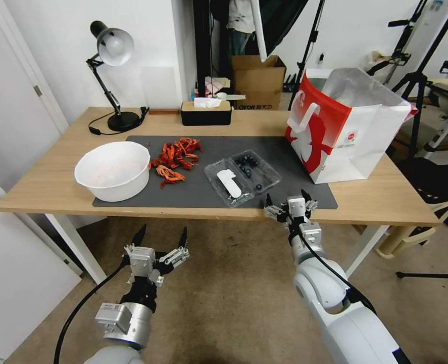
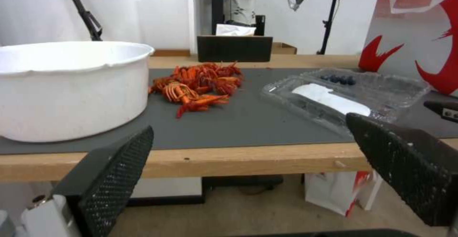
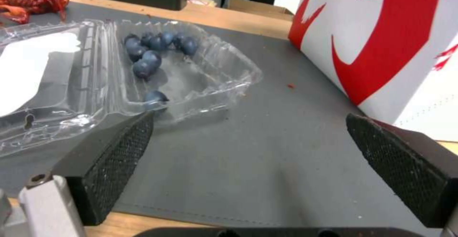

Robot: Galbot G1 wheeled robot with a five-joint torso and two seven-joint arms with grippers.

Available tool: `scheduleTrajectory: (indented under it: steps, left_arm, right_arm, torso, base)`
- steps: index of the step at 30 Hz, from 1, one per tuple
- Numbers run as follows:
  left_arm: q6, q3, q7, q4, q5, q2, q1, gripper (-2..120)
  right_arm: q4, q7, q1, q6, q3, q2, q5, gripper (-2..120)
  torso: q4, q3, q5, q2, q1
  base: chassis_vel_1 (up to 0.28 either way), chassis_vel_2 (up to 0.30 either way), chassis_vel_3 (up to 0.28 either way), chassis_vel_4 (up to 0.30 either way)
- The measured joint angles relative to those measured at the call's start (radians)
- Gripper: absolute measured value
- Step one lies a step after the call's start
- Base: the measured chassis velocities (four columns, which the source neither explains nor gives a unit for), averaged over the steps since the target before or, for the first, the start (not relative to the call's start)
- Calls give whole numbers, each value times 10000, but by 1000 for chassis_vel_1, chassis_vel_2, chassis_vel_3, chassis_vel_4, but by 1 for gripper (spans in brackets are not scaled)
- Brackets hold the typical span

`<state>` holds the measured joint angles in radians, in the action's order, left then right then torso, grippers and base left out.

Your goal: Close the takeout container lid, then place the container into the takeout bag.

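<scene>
Both grippers, left (image 1: 161, 238) and right (image 1: 288, 201), gape empty; flimsy, slippery clear plastic clamshell takeout container (image 1: 242, 177) lies open—pinch its sticker-marked lid (image 1: 227, 185) by the rim.

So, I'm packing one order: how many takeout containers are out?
1: the takeout container lies open on the grey mat, between the crayfish pile and the takeout bag. The right gripper hovers near it.
</scene>
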<state>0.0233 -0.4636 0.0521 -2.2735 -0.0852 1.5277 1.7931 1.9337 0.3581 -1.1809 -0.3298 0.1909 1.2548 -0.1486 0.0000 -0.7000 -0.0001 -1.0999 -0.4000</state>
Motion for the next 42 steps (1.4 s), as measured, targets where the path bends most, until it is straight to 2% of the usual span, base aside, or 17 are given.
scheduleTrajectory:
  steps: [42]
  left_arm:
    - [289,34,-16,174,7,145,64,100]
  right_arm:
    - [-804,284,775,-411,-805,634,175,100]
  torso:
    - [-1,-1,0,-1,0]
  base:
    - [0,0,0,0]
